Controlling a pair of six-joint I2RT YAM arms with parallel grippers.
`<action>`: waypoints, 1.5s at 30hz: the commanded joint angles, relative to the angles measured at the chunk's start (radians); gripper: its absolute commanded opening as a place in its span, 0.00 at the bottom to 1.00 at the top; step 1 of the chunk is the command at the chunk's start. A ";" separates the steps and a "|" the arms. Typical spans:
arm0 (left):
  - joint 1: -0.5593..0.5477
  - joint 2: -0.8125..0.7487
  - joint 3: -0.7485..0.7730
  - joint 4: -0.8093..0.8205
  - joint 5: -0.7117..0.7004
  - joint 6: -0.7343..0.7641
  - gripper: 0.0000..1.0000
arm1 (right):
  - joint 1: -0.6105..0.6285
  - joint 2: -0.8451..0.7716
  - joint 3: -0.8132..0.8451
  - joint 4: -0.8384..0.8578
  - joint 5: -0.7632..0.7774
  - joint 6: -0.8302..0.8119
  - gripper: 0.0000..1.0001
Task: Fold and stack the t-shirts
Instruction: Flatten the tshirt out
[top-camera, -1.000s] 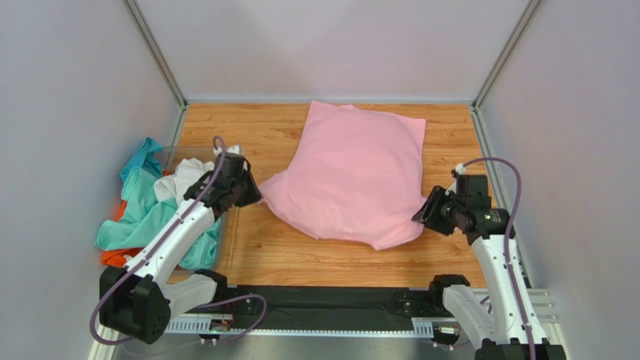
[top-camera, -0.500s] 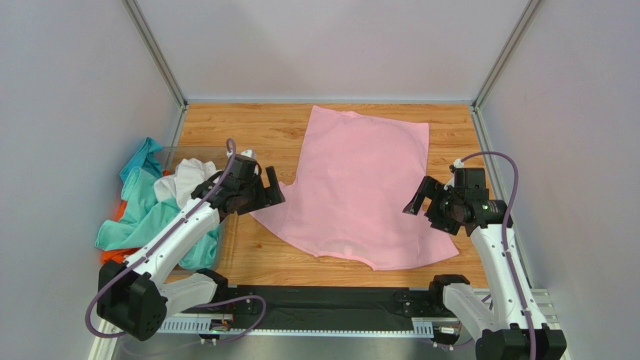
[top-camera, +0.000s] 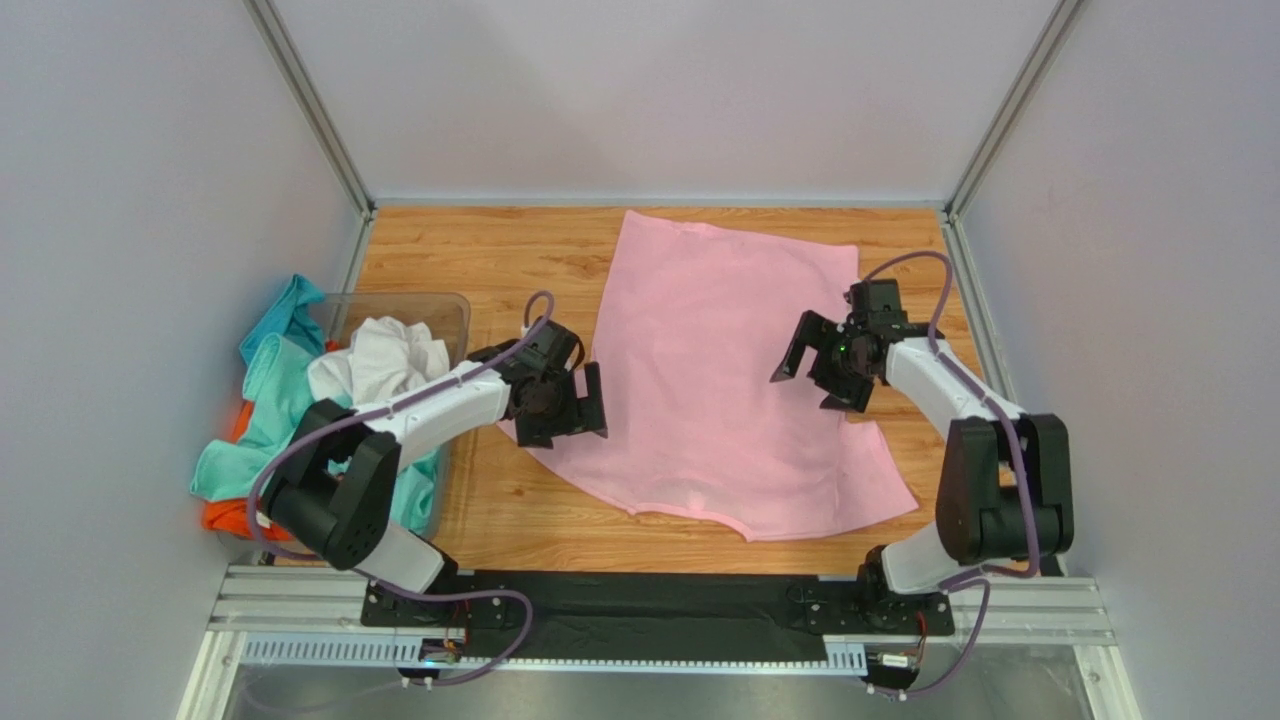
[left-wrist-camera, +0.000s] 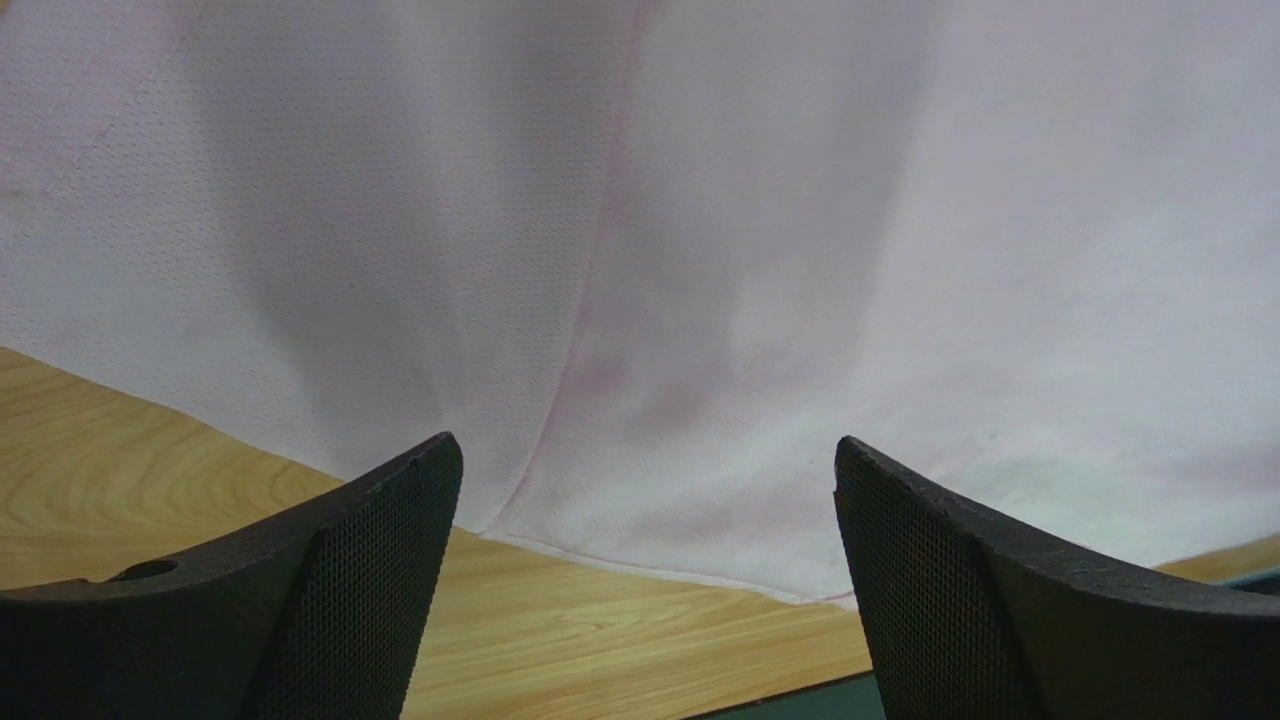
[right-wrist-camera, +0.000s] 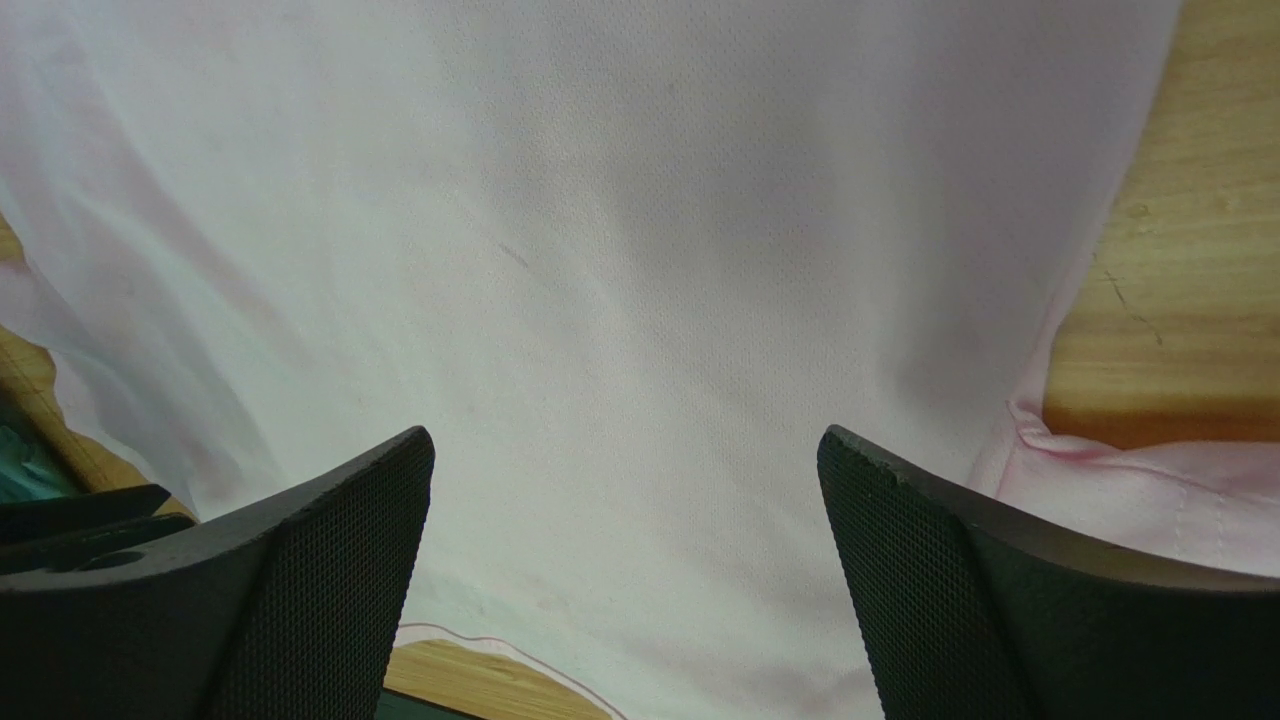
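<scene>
The pink t-shirt (top-camera: 721, 375) is lying spread on the tabletop (top-camera: 496, 255), stretching under the left fingers (left-wrist-camera: 361, 585) and right fingers (right-wrist-camera: 301, 585), both gaping apart and empty

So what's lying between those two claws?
Just the pink t-shirt, spread on the table, spans the stretch from left gripper to right gripper, as the top view shows.

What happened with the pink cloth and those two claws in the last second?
The pink shirt, puffed up a second ago, has settled flat. Both grippers seem to have let go of its near edges and swung inward: the left gripper and right gripper now hover open over it. The shirt pile at the left stayed put.
</scene>
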 joint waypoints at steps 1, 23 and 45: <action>0.004 0.087 0.060 -0.002 -0.062 0.008 1.00 | 0.039 0.068 0.052 0.078 0.022 -0.001 1.00; 0.174 0.845 1.034 -0.455 -0.099 0.200 1.00 | 0.818 -0.094 -0.265 0.194 0.108 0.364 1.00; 0.041 0.257 0.591 -0.325 -0.111 0.136 1.00 | 0.424 -0.295 -0.037 -0.185 0.384 0.119 1.00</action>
